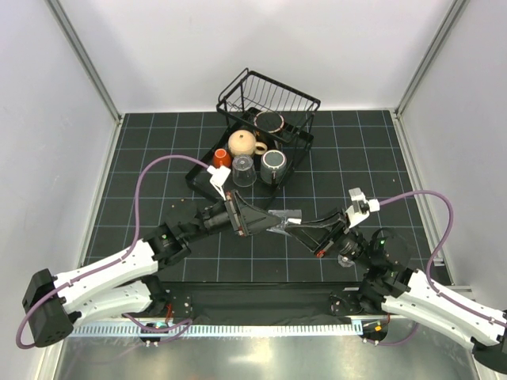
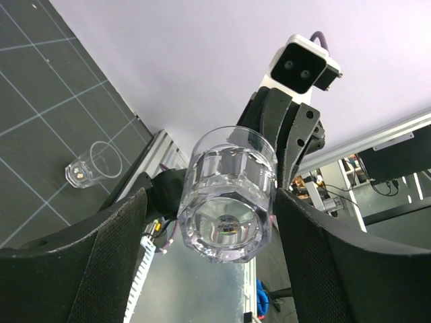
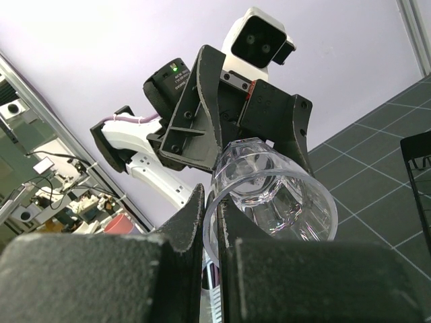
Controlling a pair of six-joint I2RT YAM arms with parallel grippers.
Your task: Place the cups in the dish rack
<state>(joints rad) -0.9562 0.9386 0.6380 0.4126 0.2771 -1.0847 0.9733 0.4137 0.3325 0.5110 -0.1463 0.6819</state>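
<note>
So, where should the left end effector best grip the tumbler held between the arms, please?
Grip the tumbler across its faceted base, from the base end: the right end effector pinches the rim, and the base faces the left end effector.

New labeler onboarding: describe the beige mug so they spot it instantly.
Find the black wire dish rack at the mat's far middle. On its flat lower frame, the beige mug sits just beyond a clear glass. It alone is round-bellied and cream.

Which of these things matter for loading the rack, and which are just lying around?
Job: dish rack, held tumbler, tumbler on mat, beige mug, grey mug, red-orange cup, brown-rimmed cup, third tumbler.
Lying about: grid mat, purple cables.
</note>
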